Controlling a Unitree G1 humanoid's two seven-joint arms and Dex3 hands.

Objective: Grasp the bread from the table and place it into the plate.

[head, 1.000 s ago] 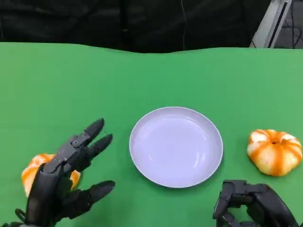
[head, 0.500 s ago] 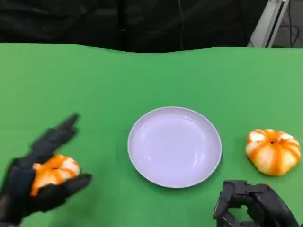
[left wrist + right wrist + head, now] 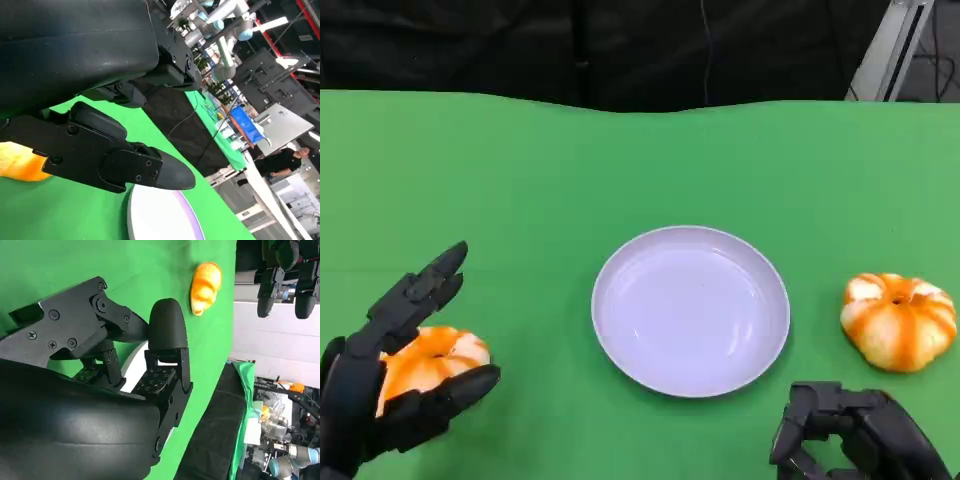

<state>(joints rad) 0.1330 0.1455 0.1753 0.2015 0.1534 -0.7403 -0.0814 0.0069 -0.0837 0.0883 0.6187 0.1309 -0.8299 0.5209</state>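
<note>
Here the left hand (image 3: 395,375) sits at the near left corner of the green table (image 3: 620,170), its fingers spread in the air above the bread (image 3: 430,358), an orange-and-white pumpkin-shaped roll, with 2 fingers reaching over its far side and another over its near side; they do not press on it yet. The white plate (image 3: 691,310) lies in the middle of the table, well apart from the roll. A 2nd roll (image 3: 900,320) rests near the right edge. The right hand (image 3: 850,440) stays low at the near right corner, fingers curled in on nothing. To grasp well, the left fingers should probably close evenly on both sides of the soft bread, gently enough not to crush it, before lifting toward the plate.
</note>
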